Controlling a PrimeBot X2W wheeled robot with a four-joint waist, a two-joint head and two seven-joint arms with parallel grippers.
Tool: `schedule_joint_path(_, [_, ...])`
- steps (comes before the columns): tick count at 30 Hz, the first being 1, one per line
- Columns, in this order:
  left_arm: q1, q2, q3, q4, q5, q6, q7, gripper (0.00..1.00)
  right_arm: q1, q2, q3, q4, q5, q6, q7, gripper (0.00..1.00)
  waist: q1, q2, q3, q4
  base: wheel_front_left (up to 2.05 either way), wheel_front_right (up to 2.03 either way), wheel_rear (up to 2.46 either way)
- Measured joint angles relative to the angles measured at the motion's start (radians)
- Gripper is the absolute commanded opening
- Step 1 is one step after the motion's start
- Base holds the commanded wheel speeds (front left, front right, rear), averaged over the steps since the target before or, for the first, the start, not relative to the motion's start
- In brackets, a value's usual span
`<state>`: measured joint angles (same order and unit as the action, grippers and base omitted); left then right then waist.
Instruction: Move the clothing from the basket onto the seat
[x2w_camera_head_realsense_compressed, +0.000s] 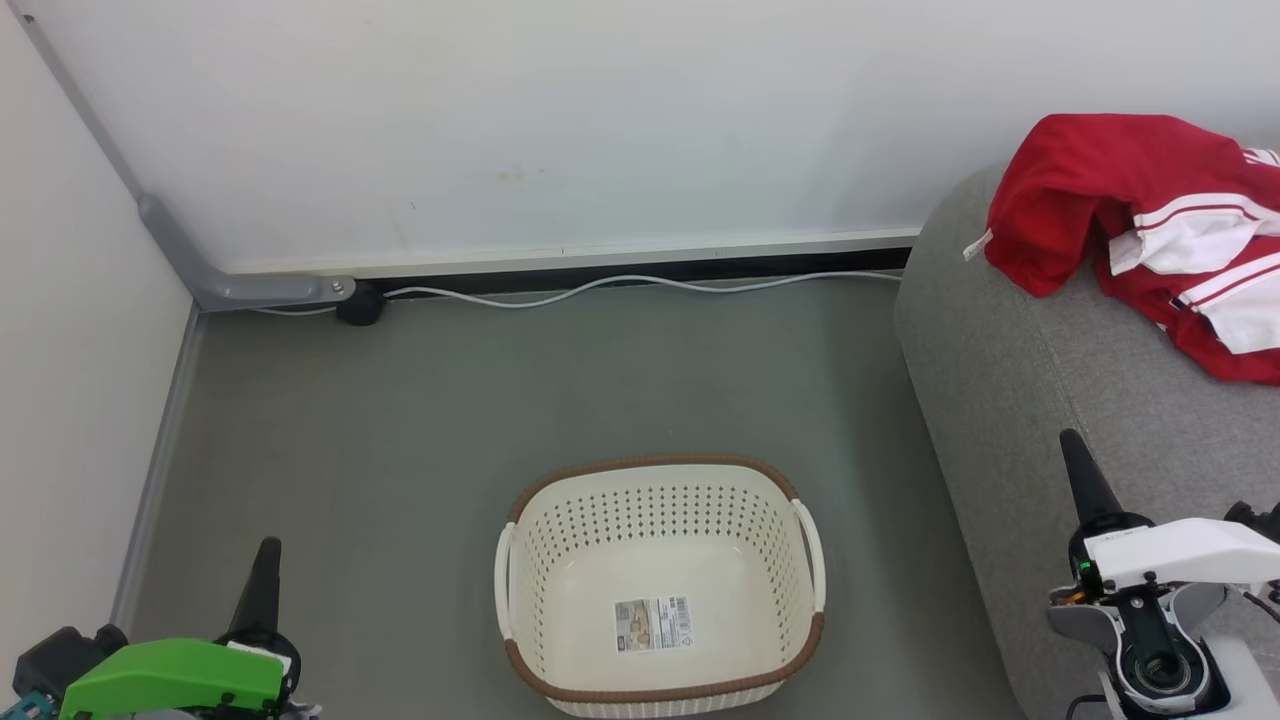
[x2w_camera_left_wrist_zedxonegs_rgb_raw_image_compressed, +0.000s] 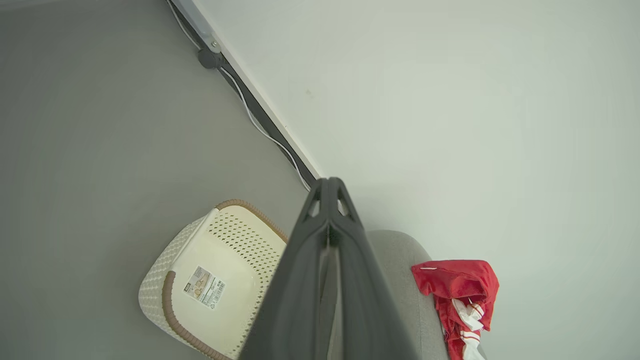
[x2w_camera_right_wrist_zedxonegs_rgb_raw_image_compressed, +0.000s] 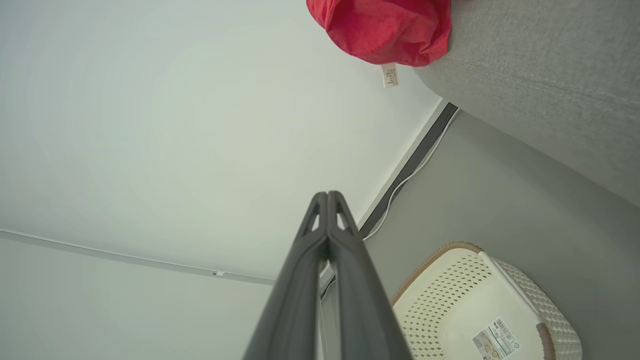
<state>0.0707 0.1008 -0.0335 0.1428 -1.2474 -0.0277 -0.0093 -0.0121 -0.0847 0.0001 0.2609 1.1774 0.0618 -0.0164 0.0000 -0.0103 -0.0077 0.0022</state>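
Observation:
The red clothing (x2w_camera_head_realsense_compressed: 1140, 215) with white stripes lies bunched on the light-grey seat (x2w_camera_head_realsense_compressed: 1010, 400) at the right; the clothing (x2w_camera_left_wrist_zedxonegs_rgb_raw_image_compressed: 462, 295) and the clothing (x2w_camera_right_wrist_zedxonegs_rgb_raw_image_compressed: 382, 27) also appear in both wrist views. The cream basket (x2w_camera_head_realsense_compressed: 660, 585) with a brown rim stands on the floor at the bottom centre, holding nothing but a label on its bottom. My left gripper (x2w_camera_head_realsense_compressed: 268, 548) is shut at the lower left, well left of the basket. My right gripper (x2w_camera_head_realsense_compressed: 1072, 440) is shut over the seat's front edge. Both hold nothing, their fingers pressed together, left gripper (x2w_camera_left_wrist_zedxonegs_rgb_raw_image_compressed: 329, 182), right gripper (x2w_camera_right_wrist_zedxonegs_rgb_raw_image_compressed: 327, 196).
A white wall with a dark skirting runs along the back, with a white cable (x2w_camera_head_realsense_compressed: 620, 285) lying on the floor beside it. A grey conduit (x2w_camera_head_realsense_compressed: 240, 285) bends at the left corner. Grey floor (x2w_camera_head_realsense_compressed: 400, 400) spreads between the basket and the walls.

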Motion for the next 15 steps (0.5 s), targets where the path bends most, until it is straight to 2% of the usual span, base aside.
schedule_joint_path(15, [-0.043,-0.016,0.03,0.048,-0.17,-0.035,0.036,0.0,-0.02,0.021,-0.055,0.007,0.179,0.025,0.049,0.0,0.0,0.0,0.005,-0.001,0.0,0.0,0.0])
